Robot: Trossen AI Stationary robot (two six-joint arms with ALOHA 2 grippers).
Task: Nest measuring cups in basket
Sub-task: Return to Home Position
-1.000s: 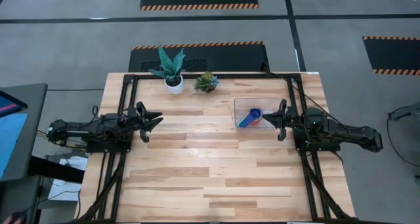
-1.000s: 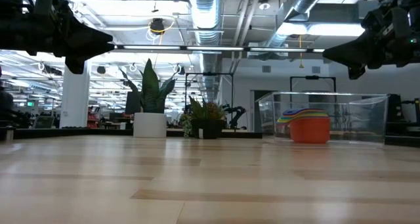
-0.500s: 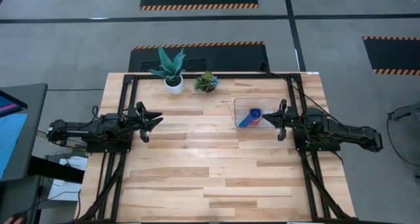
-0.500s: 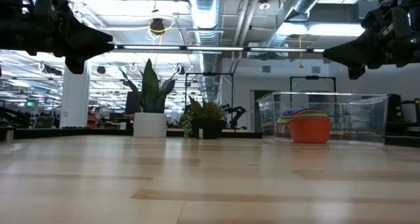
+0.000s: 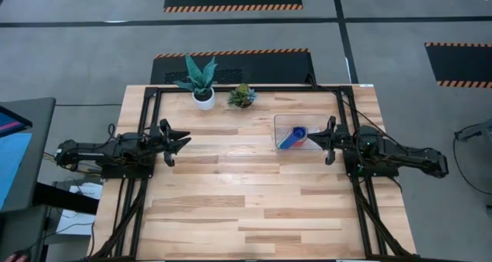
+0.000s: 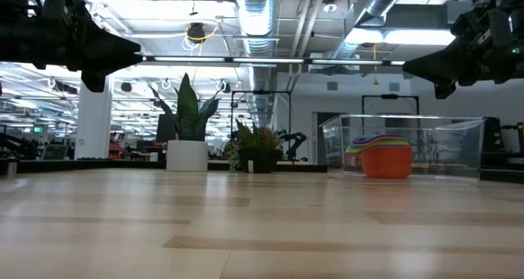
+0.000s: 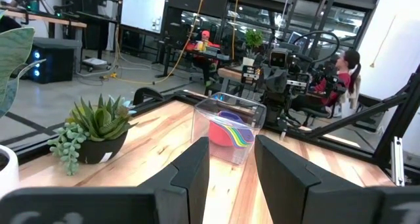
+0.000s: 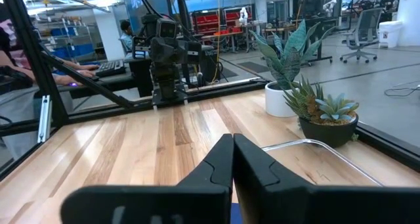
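Note:
The measuring cups (image 5: 291,137) sit nested in one stack inside the clear basket (image 5: 277,121), which stands on the table's right half toward the far edge. From above a blue cup shows on top. In the low view an orange cup (image 6: 386,161) stands lowest in the stack, with coloured rims above it behind the basket's wall (image 6: 458,148). My right gripper (image 5: 313,139) hovers level and shut over the basket's right part, above the table. My left gripper (image 5: 187,141) hovers level and open over the table's left side, pointing across at the basket (image 7: 203,122) and its cups (image 7: 231,133).
A tall plant in a white pot (image 5: 202,84) and a small succulent in a dark pot (image 5: 242,97) stand at the far edge. Black frame rails run along the table's sides. Bare wood (image 5: 246,193) fills the middle and near part. People sit at desks beyond the table.

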